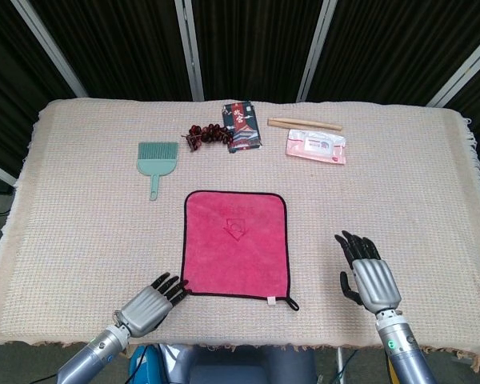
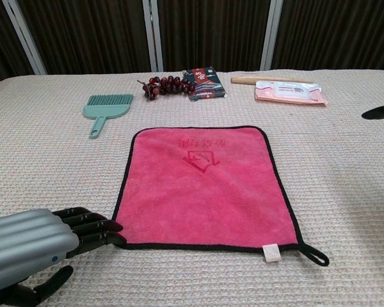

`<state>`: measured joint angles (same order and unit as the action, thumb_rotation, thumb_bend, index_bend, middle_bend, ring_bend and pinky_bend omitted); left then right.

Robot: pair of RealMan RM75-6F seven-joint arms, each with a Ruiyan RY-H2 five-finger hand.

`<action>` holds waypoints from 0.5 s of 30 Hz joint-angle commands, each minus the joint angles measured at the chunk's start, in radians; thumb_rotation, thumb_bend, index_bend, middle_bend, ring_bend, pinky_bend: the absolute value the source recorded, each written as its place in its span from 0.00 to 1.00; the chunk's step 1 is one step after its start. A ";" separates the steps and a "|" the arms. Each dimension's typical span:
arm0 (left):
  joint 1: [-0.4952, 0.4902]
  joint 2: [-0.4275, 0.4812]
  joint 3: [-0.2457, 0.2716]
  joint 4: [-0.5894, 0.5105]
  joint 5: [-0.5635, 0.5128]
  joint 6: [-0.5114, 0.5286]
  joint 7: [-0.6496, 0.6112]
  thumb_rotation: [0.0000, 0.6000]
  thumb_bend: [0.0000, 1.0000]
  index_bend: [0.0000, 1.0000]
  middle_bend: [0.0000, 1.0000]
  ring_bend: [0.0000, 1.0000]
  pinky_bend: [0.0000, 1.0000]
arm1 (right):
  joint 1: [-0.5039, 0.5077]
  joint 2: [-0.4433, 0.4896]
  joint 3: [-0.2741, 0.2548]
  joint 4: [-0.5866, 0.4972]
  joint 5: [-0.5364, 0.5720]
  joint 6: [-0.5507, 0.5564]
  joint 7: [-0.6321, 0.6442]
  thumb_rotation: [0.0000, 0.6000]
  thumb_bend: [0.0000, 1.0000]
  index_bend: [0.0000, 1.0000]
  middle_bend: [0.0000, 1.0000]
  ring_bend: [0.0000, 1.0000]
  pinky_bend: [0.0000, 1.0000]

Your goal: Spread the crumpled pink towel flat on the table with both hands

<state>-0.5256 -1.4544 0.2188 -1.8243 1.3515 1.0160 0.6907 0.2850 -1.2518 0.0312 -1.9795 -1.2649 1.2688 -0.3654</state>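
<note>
So starting at the near-left corner, the left hand [image 1: 150, 301] sits low over the table [image 1: 80, 216] with its dark fingers [image 2: 89, 227] stretched forward and close together, tips right at the near-left corner of the pink towel [image 1: 237, 247]. From the chest view they look like they just touch the black hem there, but I can't really tell if they're pressing on it or only beside it. Nothing is gripped either way.

A bit further back on the left there's a green hand brush [image 1: 156, 160], bristles pointing away, handle toward the robot.

The towel itself is lying spread out flat in the middle of the table, nearer the front edge, a neat square with black trim, a stamped logo in the far half, and a small white tag plus a black loop [image 2: 317, 256] at the near-right corner.

Behind it, along the far edge: a bunch of dark red grapes [image 1: 206, 134], touching a dark printed packet [image 1: 242, 127], then a wooden stick [image 1: 304, 123] and just in front of that a pink wipes pack [image 1: 315, 148].

Over on the right, the right hand [image 1: 366, 271] is well apart from the towel, palm down, fingers spread and open, holding nothing. In the chest view only its dark fingertips show at the frame edge.
</note>
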 commanded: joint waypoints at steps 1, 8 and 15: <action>0.005 0.007 0.008 -0.009 0.010 -0.002 -0.002 1.00 0.77 0.08 0.03 0.00 0.00 | 0.000 -0.001 0.000 0.000 0.001 -0.002 0.001 1.00 0.62 0.00 0.00 0.00 0.00; 0.019 0.021 0.022 -0.013 0.034 -0.002 -0.014 1.00 0.77 0.08 0.03 0.00 0.00 | -0.001 0.000 -0.003 -0.005 -0.003 -0.004 -0.002 1.00 0.62 0.00 0.00 0.00 0.00; 0.036 0.033 0.034 -0.014 0.059 0.008 -0.040 1.00 0.76 0.08 0.02 0.00 0.00 | -0.002 -0.003 -0.002 -0.007 -0.002 -0.001 -0.011 1.00 0.62 0.00 0.00 0.00 0.00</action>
<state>-0.4947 -1.4248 0.2502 -1.8363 1.4026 1.0178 0.6588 0.2836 -1.2541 0.0290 -1.9869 -1.2665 1.2656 -0.3732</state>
